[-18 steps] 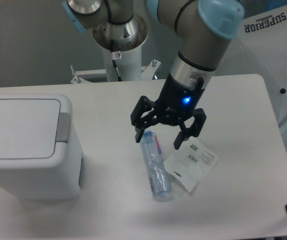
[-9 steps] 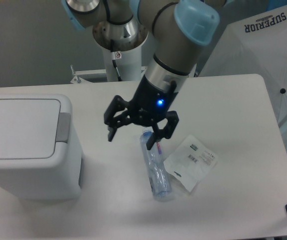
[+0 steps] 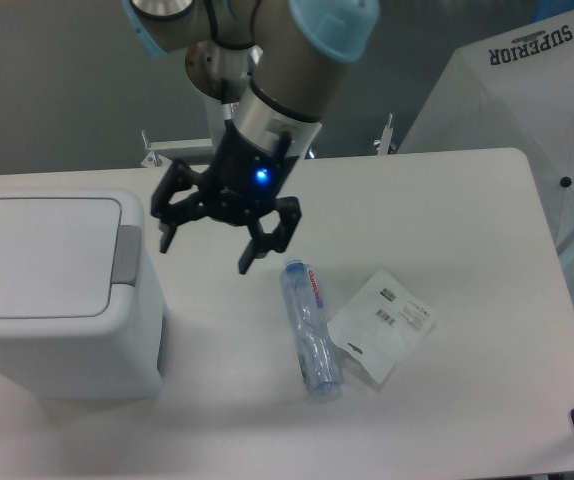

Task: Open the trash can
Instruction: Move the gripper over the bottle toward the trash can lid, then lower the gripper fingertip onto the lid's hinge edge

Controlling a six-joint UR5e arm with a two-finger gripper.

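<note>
Gripper (image 3: 205, 245) hangs empty with its jaws spread wide, above the table (image 3: 467, 200) just to the right of the trash can (image 3: 62, 300) and touching nothing; the lid (image 3: 37, 255) lies flat and shut, so the opening is, by my reading, not yet begun and the grey push-tab (image 3: 126, 254) has yet to be pressed. The trash can is a large white boxy bin with rounded corners at the table's left edge, well apart from the clear bottle (image 3: 309, 330) and the small packet (image 3: 382, 325).
</note>
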